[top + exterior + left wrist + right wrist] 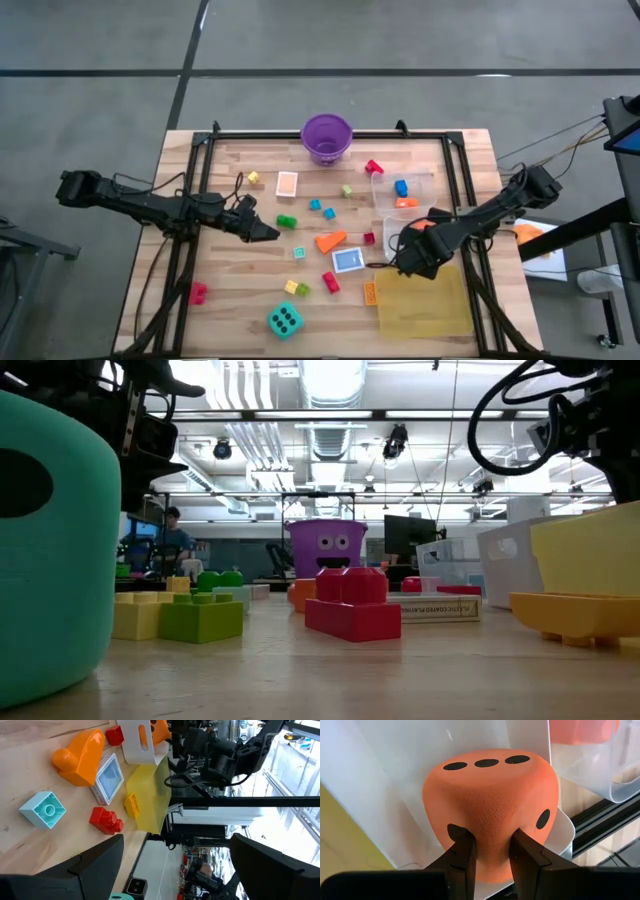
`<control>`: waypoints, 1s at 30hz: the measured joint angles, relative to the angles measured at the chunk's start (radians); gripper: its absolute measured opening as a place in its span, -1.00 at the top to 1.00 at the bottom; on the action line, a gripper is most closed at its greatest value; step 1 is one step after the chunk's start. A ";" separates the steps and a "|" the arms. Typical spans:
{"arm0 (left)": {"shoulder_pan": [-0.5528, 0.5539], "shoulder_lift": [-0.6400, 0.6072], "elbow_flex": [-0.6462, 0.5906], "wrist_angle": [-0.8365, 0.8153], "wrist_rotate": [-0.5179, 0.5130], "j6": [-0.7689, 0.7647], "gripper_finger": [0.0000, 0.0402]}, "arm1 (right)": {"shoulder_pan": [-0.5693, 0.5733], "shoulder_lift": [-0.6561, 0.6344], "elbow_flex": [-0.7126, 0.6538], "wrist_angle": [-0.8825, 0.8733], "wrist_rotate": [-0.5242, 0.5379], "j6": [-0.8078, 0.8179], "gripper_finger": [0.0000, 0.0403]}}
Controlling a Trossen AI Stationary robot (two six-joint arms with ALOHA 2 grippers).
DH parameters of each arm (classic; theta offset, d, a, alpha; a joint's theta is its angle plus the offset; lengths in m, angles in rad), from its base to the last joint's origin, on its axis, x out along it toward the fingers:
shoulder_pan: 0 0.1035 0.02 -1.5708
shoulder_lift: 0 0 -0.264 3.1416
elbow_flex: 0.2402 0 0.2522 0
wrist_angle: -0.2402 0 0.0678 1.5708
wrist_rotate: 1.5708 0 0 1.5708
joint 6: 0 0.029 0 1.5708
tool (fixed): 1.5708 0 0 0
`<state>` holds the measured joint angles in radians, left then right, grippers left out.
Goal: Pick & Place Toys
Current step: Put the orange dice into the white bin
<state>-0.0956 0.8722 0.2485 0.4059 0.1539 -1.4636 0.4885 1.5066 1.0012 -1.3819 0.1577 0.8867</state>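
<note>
Pinched between the right gripper's fingers, an orange die fills the right wrist view; the fingers dig into its soft face, and it sits in or just over a clear tub. From above, that gripper is at the table's right side, over the nearer tub beside the yellow tray, so this die looks to be at the point of delivery and not yet let go.

Left gripper hovers left of centre with its fingers spread and nothing between them, just beside a green block.

As for progress, I judge the job less than half done. A blue piece and an orange one show inside the far tub. Much is left on the bare wood: a teal die at the near edge, an orange wedge in the middle, two cards, red blocks near the centre and at the left edge, a pink block near the purple bucket, plus small yellow, teal and green bits scattered between. An orange brick touches the tray's left side; whether that counts as placed I cannot tell.
</note>
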 joint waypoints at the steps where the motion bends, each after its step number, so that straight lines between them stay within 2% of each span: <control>1: 0.000 0.000 0.000 0.000 0.000 0.000 -0.75 | 0.000 0.000 -0.003 0.000 0.000 0.000 0.61; 30: 0.000 0.000 0.000 0.000 0.004 0.000 -0.75 | 0.000 -0.002 -0.032 0.047 -0.009 -0.030 0.62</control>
<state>-0.0956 0.8722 0.2485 0.4058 0.1581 -1.4639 0.4889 1.5051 0.9688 -1.3351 0.1492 0.8567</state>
